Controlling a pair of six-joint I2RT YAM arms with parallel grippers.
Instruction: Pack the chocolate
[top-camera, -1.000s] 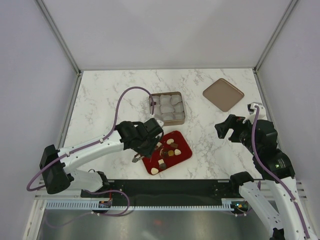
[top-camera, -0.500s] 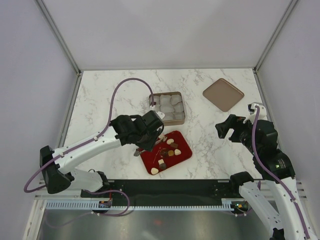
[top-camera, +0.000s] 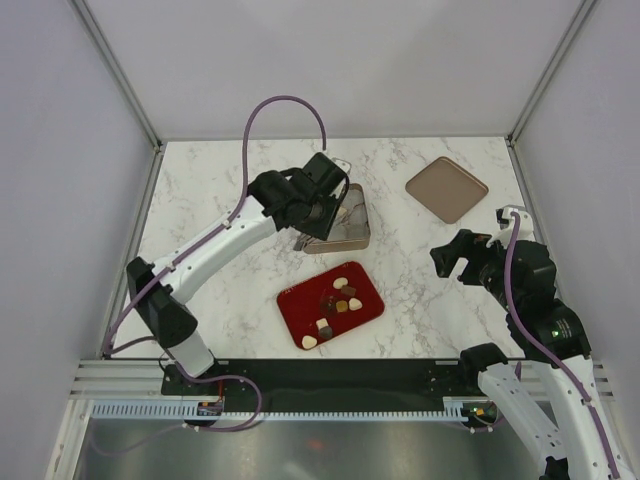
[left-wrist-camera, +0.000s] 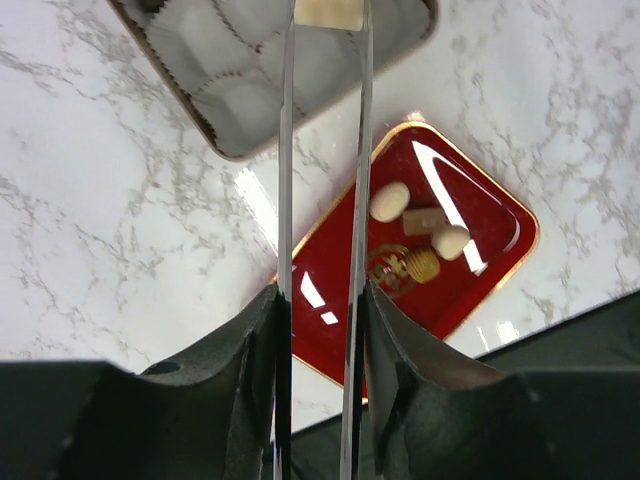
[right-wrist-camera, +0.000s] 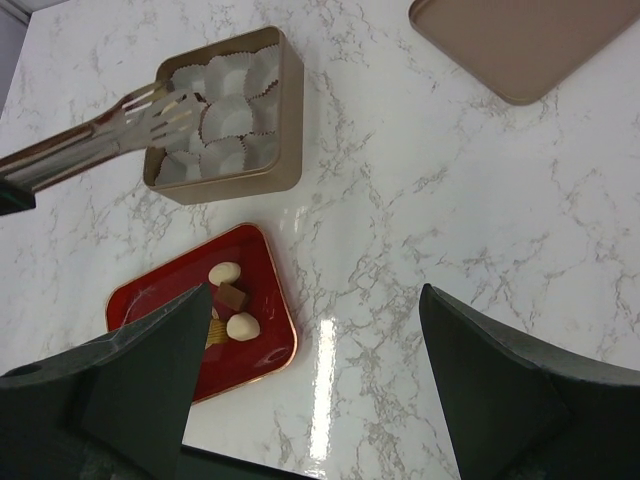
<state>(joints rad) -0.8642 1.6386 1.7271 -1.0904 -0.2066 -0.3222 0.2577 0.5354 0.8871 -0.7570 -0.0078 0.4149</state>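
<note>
Several pieces of chocolate lie on a red tray, tan, brown and cream among them. My left gripper is shut on a pair of metal tongs. The tongs' tips pinch a cream square piece over the gold box of white paper cups. In the right wrist view the tongs reach over the box's left side. My right gripper hangs open and empty above the marble at the right, well away from the tray.
The box's tan lid lies flat at the far right of the marble table. A purple cable arches over the left arm. Grey walls enclose the table on three sides.
The left arm has swung from the red tray up and away to the gold box, carrying the cream piece in the tongs. The right arm has not moved.
</note>
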